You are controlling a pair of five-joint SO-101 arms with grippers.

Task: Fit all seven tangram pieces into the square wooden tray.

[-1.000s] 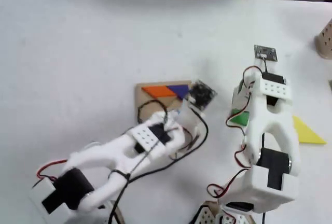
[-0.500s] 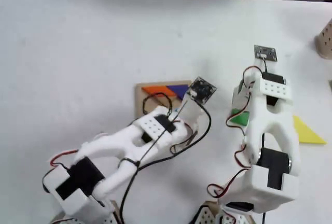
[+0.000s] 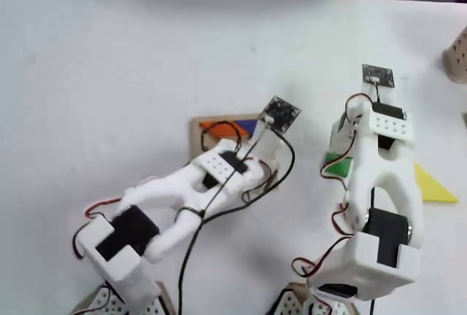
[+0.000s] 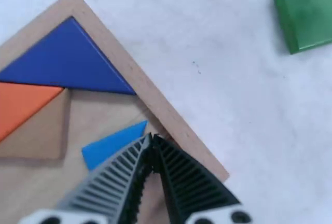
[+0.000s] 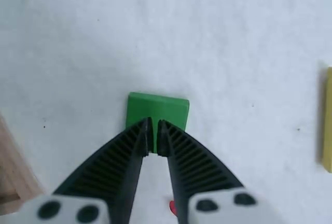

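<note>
Left tool: closed, empty, tips at a corner of the light-blue piece lying in the tray, near the rim. Blue triangle and orange triangle lie in the tray, edges touching.

Right tool: closed, empty, tips over the edge of the green piece, which lies flat on the counter beside the tray. Yellow triangle on the counter, well apart from the tray.

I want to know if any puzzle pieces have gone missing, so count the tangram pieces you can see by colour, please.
Dark blue triangle: 1
Light blue triangle: 1
Orange triangle: 1
Green piece: 1
Yellow triangle: 1
Tan triangle: 1
Total: 6
</note>
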